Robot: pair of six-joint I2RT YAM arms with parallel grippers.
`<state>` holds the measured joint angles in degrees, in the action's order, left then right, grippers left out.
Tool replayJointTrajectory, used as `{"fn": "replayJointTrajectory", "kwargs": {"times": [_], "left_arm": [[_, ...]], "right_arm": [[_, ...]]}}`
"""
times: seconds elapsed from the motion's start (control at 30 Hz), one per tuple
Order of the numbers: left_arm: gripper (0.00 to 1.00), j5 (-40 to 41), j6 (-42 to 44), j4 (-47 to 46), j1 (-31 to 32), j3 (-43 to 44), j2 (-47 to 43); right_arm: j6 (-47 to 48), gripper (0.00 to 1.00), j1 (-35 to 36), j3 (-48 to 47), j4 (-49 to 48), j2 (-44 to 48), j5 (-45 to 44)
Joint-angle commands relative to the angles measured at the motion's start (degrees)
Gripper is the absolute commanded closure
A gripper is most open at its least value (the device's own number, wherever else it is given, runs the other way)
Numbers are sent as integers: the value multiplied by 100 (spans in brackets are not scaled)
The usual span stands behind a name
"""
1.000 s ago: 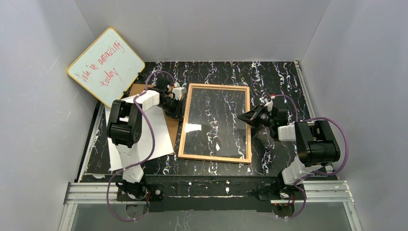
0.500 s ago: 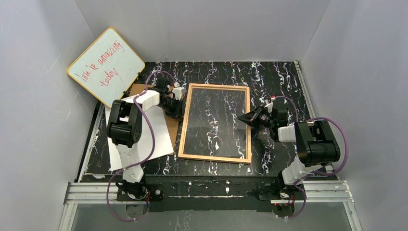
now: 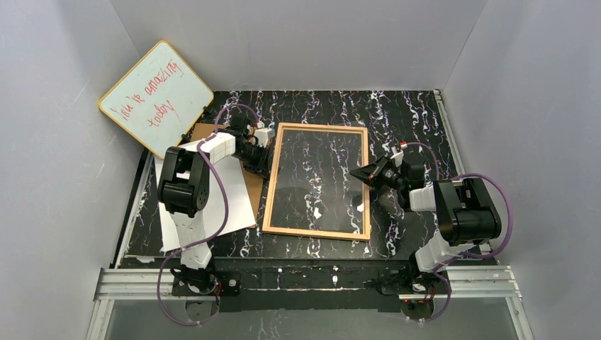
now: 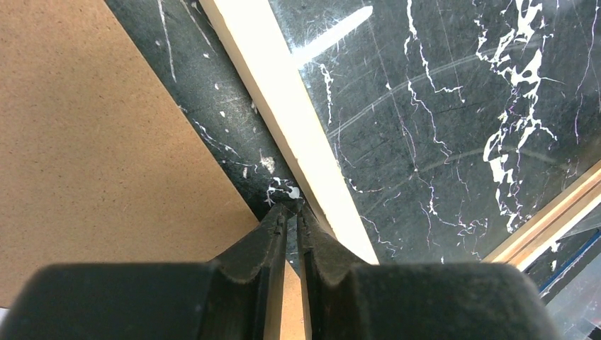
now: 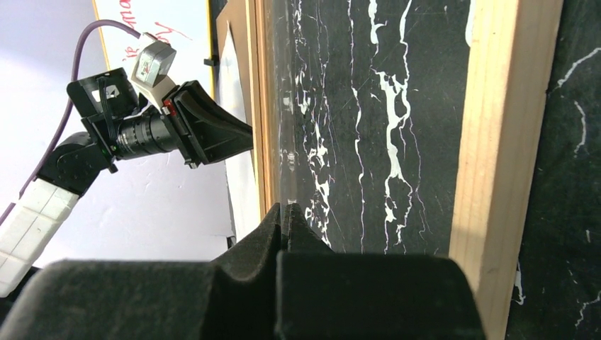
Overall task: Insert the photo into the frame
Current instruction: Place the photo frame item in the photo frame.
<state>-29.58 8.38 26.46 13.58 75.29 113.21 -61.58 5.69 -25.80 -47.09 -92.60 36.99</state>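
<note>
The frame (image 3: 317, 233), thin light wood around a clear pane, lies flat mid-table with the black marbled top showing through. The photo (image 3: 237, 207) lies white side up to its left, partly under the left arm. My left gripper (image 3: 264, 168) points down between the brown backing board (image 4: 92, 142) and the frame's left rail (image 4: 298, 134). Its jaws (image 4: 292, 210) are almost together, with nothing in the slit. My right gripper (image 3: 354, 173) is shut and empty, its tip (image 5: 289, 207) hovering over the pane just inside the right rail (image 5: 496, 163).
A yellow-rimmed whiteboard (image 3: 156, 95) with red writing leans in the back left corner. The backing board (image 3: 203, 132) lies beneath the photo and the left arm. Grey walls close in three sides, and a metal rail (image 3: 312, 280) runs along the near edge.
The bright glare on the pane's left side has gone. The right wrist has shifted slightly. The left gripper stays where it was.
</note>
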Motion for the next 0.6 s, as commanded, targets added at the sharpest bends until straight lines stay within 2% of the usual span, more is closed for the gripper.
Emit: {"fn": "replayJointTrajectory", "kwargs": {"times": [0.0, 0.57], "left_arm": [[90, 102, 124, 246, 90, 22, 256], [91, 83, 223, 336, 131, 57, 302]], "right_arm": [[-79, 99, -3, 137, -563, 273, -299], [-160, 99, 214, 75, -872, -4, -420]]}}
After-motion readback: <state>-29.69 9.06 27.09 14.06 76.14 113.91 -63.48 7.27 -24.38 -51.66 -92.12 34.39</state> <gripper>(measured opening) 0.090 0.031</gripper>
